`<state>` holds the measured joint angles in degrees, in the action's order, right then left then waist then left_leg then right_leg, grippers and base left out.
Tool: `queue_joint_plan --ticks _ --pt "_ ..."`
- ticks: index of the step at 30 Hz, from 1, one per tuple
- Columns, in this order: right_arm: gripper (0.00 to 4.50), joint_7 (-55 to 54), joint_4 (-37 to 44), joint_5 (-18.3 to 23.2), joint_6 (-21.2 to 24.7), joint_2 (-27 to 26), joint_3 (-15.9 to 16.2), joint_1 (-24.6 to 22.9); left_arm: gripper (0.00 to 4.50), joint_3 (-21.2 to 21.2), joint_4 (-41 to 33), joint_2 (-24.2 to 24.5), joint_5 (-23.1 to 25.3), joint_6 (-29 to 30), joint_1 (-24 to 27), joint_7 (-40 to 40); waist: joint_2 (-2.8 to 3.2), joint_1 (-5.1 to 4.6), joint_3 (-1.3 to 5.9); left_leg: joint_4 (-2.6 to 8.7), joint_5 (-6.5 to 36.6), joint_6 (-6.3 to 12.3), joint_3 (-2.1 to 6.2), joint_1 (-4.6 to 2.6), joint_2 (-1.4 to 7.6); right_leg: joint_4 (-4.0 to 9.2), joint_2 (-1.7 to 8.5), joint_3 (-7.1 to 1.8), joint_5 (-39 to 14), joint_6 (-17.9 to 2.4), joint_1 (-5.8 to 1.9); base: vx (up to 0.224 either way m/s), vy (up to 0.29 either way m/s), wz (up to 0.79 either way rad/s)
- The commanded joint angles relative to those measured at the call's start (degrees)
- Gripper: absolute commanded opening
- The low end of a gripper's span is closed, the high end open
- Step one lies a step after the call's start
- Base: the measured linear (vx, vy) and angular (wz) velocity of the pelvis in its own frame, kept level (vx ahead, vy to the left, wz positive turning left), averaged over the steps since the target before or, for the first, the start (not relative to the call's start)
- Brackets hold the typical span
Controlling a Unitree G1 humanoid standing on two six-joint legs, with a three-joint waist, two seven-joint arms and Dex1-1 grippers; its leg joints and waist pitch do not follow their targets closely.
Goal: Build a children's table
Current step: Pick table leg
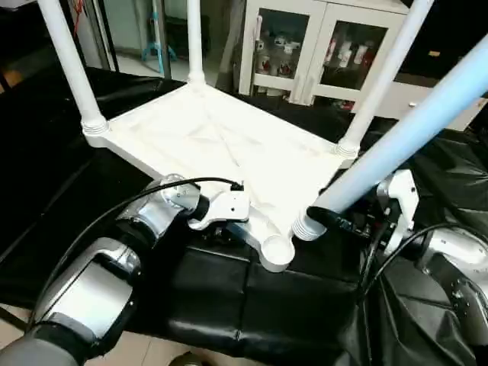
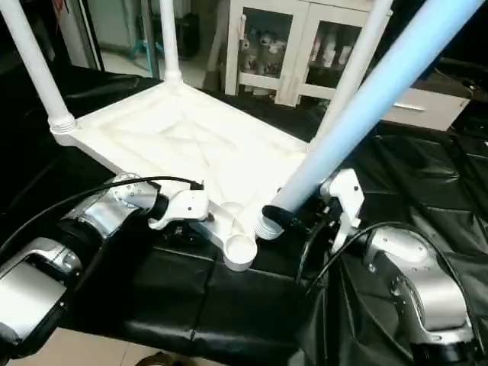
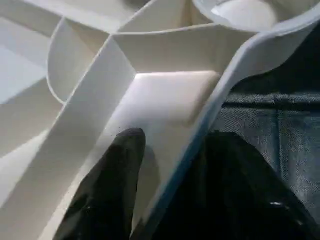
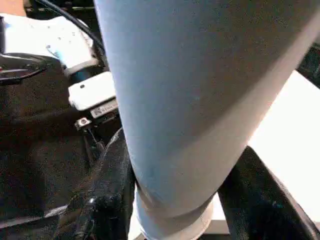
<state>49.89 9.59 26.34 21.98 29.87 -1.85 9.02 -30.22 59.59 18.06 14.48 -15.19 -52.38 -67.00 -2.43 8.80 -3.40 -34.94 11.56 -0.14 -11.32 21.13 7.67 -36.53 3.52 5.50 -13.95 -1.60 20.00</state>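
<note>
White leg (image 1: 396,137) clamped in right pincer (image 4: 175,200); left pincer (image 3: 165,185) seemingly straddling tabletop (image 1: 229,145) rim.

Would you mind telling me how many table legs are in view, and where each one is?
4. Three stand upright in the upturned tabletop's corner sockets: far-left leg, far-middle leg, right leg. The fourth leg is held tilted in the right claw, beside the empty near socket.

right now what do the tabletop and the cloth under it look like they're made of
Tabletop: looks like moulded white plastic, matt with a slight sheen; thin ribs and round sockets formed in one piece. Cloth: seems a thin black sheet, perhaps coated fabric; it creases and catches glossy highlights.
</note>
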Motion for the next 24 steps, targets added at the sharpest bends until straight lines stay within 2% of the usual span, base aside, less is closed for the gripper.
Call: queue_joint_plan --ticks 1,3,4,6,8,9,12,13,14,15,17,18,20,21,22,23,24 --pt "1.86 0.4 0.49 -0.42 -0.46 1.0 -0.39 0.61 2.12 -1.46 0.97 0.36 1.59 1.0 -0.76 -2.17 0.85 0.14 3.58 5.09 10.64 -1.04 4.1 -1.61 8.0 4.27 9.4 -4.77 0.73 -12.75 -1.49 0.0 0.0 0.0" --pt "1.86 0.52 0.17 -0.54 -0.75 1.13 -0.42 0.83 1.92 -1.61 1.97 0.29 2.45 1.83 -1.01 -1.21 0.68 -0.01 3.62 5.1 10.29 -0.73 4.04 -1.53 7.94 4.19 9.36 -4.75 2.26 -13.02 -1.62 0.0 0.0 0.0" --pt "1.86 0.55 0.0 -0.58 -0.84 1.17 -0.42 0.98 1.87 -1.44 2.36 0.12 2.65 2.79 -1.04 -0.36 0.29 -0.06 3.66 5.08 10.05 -0.57 3.97 -1.56 7.96 4.16 9.38 -4.72 2.7 -13.13 -1.67 0.0 0.0 0.0" --pt "1.86 0.57 -0.47 -0.65 -1.05 1.2 -0.35 1.38 1.78 -0.47 2.86 -0.65 2.44 5.98 -0.7 1.58 0.39 0.01 3.49 4.95 10.12 -0.06 3.9 -1.57 7.89 4.48 9.61 -4.75 1.02 -13.44 -1.63 0.0 0.0 0.0" --pt "1.86 0.57 -0.54 -0.64 -1.09 1.21 -0.31 1.43 1.58 -0.24 3.02 -0.81 2.42 6.32 -0.67 1.73 0.42 -0.01 3.35 5.0 10.82 -0.07 3.95 -1.46 7.89 4.77 9.55 -4.78 -1.42 -13.28 -1.66 0.0 0.0 0.0" --pt "1.86 0.51 -0.75 -0.76 -1.16 1.07 -0.18 1.64 1.53 0.5 2.92 -1.15 1.66 7.1 -0.33 1.26 0.07 -0.01 3.34 5.06 10.97 -0.01 3.98 -1.4 7.94 4.8 9.66 -4.78 -3.0 -12.97 -1.72 0.0 0.0 0.0" --pt "1.86 0.34 -1.7 -1.3 -1.53 0.5 0.35 2.34 1.42 3.93 1.19 -2.48 -1.84 12.04 1.5 1.9 0.09 -0.42 3.34 5.21 10.45 -0.06 4.19 -1.03 7.96 4.69 9.6 -4.58 -3.95 -12.84 -1.89 0.0 0.0 0.0" --pt "1.86 -0.03 -2.15 -1.76 -1.81 0.29 0.61 2.54 1.38 6.11 0.1 -2.78 -3.33 15.65 2.72 3.86 0.26 -0.44 3.37 5.16 10.38 0.01 4.2 -1.02 7.93 4.69 9.59 -4.61 -3.8 -12.78 -1.86 0.0 0.0 0.0" --pt "1.86 -0.24 -2.35 -1.97 -1.93 0.21 0.68 2.6 1.32 7.2 -0.39 -2.86 -4.1 17.39 3.31 4.95 0.18 -0.52 3.49 5.12 9.95 0.04 4.15 -1.0 7.92 4.54 9.64 -4.63 -2.84 -13.05 -1.94 0.0 0.0 0.0" --pt "1.86 -1.05 -2.73 -2.46 -2.15 -0.07 0.62 2.64 1.32 9.01 -1.7 -2.67 -4.93 21.0 4.47 8.01 0.49 -0.7 3.57 5.08 9.04 0.25 4.21 -0.84 7.86 4.17 9.53 -4.54 -0.71 -13.5 -2.03 0.0 0.0 0.0" --pt "1.86 -3.12 -3.49 -3.65 -2.47 -0.63 0.42 2.64 1.26 10.82 -5.58 -1.11 -4.58 26.25 7.47 12.92 0.37 -0.84 3.53 5.11 8.86 0.42 4.25 -0.76 7.88 4.13 9.48 -4.52 0.13 -13.7 -2.0 0.0 0.0 0.0" --pt "1.86 -4.12 -3.84 -4.22 -2.63 -0.89 0.31 2.57 1.18 11.06 -8.25 0.16 -3.6 27.94 9.44 14.49 0.26 -1.49 3.4 5.24 8.73 1.28 4.33 -0.31 7.45 4.52 9.27 -4.35 -0.86 -13.43 -2.24 0.0 0.0 0.0" --pt "1.86 -5.14 -4.11 -4.69 -2.64 -1.15 0.13 2.35 1.18 11.37 -13.59 2.19 -2.29 30.25 13.15 15.03 0.12 -2.24 3.24 5.15 8.1 1.54 4.39 0.17 7.04 4.91 9.18 -4.31 -3.56 -12.48 -2.59 0.006 -0.007 -0.11" --pt "1.86 -5.63 -4.42 -4.96 -2.62 -1.38 -0.05 2.28 1.14 12.02 -18.97 3.59 -1.34 32.87 16.63 14.61 -0.11 -3.0 3.1 5.3 8.27 1.47 4.56 0.42 6.99 5.19 8.96 -4.14 -7.55 -11.01 -2.84 0.013 -0.014 -0.22" --pt "1.86 -6.09 -4.85 -5.3 -2.68 -1.63 -0.18 2.36 1.14 12.47 -23.13 4.63 -0.47 34.87 19.29 14.36 0.09 -3.19 3.15 5.47 8.45 1.1 4.8 0.55 7.23 4.99 9.12 -4.08 -8.34 -10.66 -3.05 0.018 -0.017 -0.29" --pt "1.86 -6.26 -5.02 -5.43 -2.7 -1.73 -0.23 2.39 1.08 12.63 -24.69 5.01 -0.14 35.63 20.29 14.27 0.2 -3.5 3.07 5.57 7.98 1.16 4.92 0.73 7.12 5.12 8.83 -3.89 -9.13 -10.24 -3.03 0.018 -0.02 -0.3" --pt "1.86 -6.43 -5.11 -5.56 -2.75 -1.8 -0.33 2.34 0.97 12.79 -26.64 5.39 0.31 36.57 21.47 14.21 -0.09 -3.68 2.89 5.7 8.66 1.31 4.97 0.49 6.84 5.83 8.29 -3.79 -11.99 -9.18 -2.67 0.018 -0.02 -0.3"
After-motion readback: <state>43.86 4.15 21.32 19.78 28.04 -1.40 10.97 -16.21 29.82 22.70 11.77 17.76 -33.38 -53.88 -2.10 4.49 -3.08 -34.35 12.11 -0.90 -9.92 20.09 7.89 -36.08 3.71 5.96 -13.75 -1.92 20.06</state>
